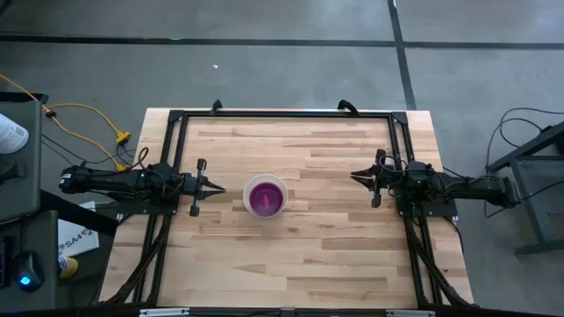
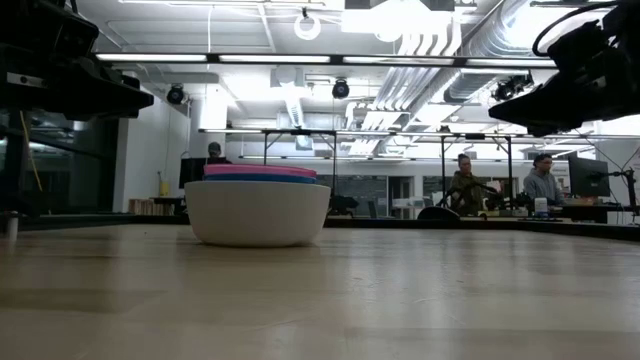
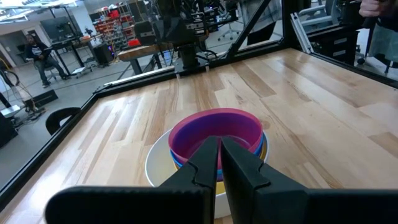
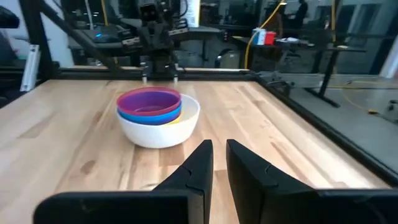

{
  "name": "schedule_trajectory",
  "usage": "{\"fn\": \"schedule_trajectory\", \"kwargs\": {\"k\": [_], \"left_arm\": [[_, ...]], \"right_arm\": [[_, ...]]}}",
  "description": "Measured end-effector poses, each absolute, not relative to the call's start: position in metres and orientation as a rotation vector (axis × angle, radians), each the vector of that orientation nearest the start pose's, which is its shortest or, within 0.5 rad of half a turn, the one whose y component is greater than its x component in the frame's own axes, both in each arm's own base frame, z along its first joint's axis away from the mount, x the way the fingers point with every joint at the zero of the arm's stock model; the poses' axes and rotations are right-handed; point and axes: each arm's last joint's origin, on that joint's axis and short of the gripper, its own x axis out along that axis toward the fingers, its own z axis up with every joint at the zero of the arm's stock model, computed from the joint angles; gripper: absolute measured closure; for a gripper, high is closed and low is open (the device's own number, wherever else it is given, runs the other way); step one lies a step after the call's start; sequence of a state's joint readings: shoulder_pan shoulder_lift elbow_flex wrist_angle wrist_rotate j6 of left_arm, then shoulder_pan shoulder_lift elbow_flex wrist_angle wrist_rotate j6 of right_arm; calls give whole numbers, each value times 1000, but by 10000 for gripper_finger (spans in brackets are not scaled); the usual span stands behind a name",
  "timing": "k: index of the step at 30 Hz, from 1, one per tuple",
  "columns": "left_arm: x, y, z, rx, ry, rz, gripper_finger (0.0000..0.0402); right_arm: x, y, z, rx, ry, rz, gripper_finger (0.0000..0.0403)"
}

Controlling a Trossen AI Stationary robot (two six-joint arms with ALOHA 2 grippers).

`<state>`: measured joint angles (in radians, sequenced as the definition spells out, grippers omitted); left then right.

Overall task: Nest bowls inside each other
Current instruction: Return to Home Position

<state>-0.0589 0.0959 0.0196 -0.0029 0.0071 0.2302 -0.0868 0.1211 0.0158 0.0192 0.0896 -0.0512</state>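
Note:
The bowls [image 1: 265, 195] stand stacked at the middle of the table. The white bowl [image 2: 258, 215] is outermost and rests with its base on the wood. Yellow, blue and pink rims show inside it, and the purple bowl [image 3: 214, 134] is innermost. My left gripper [image 1: 218, 187] hovers level to the left of the stack, shut and apart from it; its fingers [image 3: 220, 143] show nothing between them. My right gripper [image 1: 356, 174] hovers level farther off on the right. Its fingers [image 4: 219, 144] stand a narrow gap apart, with nothing between them.
A black metal frame [image 1: 282, 113] runs along the table's far edge and down both sides behind the arms. Bare wood lies all round the stack. In the room beyond the table, people [image 2: 465, 185] sit at desks.

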Motion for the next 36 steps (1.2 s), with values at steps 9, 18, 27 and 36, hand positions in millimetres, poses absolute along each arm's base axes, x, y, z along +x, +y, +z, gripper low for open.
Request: {"fn": "schedule_trajectory", "kwargs": {"k": [9,18,27,36], "left_arm": [[102,-6,162,232,71,-75,382],[102,-6,162,232,71,-75,382],[102,-6,162,232,71,-75,382],[102,-6,162,232,71,-75,382]], "right_arm": [[104,-10,158,-41,151,-103,364],[97,-12,161,-23,300,-198,364],[96,-10,165,9,215,-160,364],[99,-9,165,35,126,-98,364]]}}
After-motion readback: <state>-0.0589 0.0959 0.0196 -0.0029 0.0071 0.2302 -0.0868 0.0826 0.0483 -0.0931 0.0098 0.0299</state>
